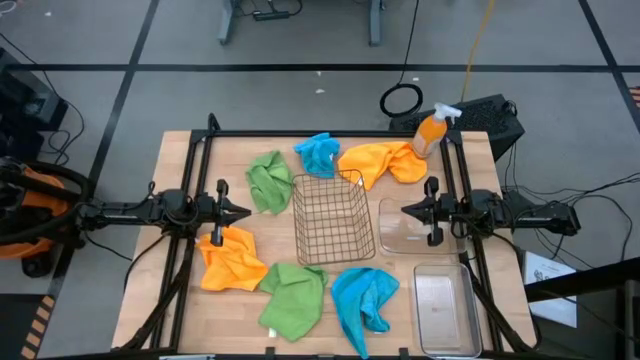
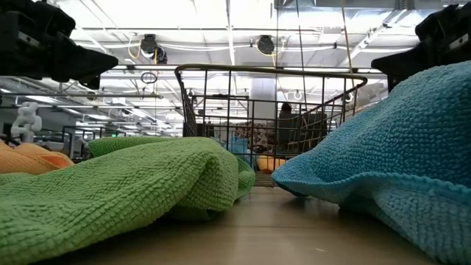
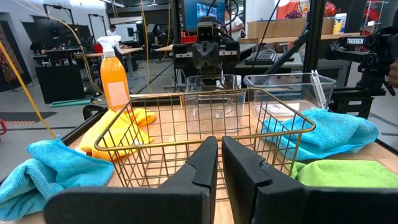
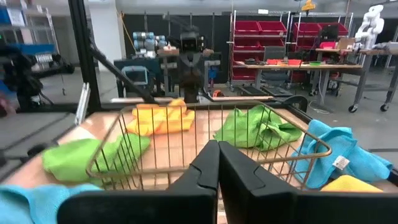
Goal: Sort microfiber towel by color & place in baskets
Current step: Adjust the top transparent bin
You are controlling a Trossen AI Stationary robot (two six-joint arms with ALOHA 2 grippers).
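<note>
All six fuzzy microfiber towels lie loose around the copper square wire-mesh basket [image 1: 334,217]; nothing is sorted yet. Left gripper [image 1: 243,212] hovers just left of the basket, jaws clenched, empty. Right gripper [image 1: 407,209] hovers to the basket's right over the clear squarish plastic tub [image 1: 396,239], jaws likewise clenched, empty. Suggest you open the left jaws first, then descend on the crumpled orange towel [image 1: 231,259] near the basket's left, pinching a raised fold.
</note>
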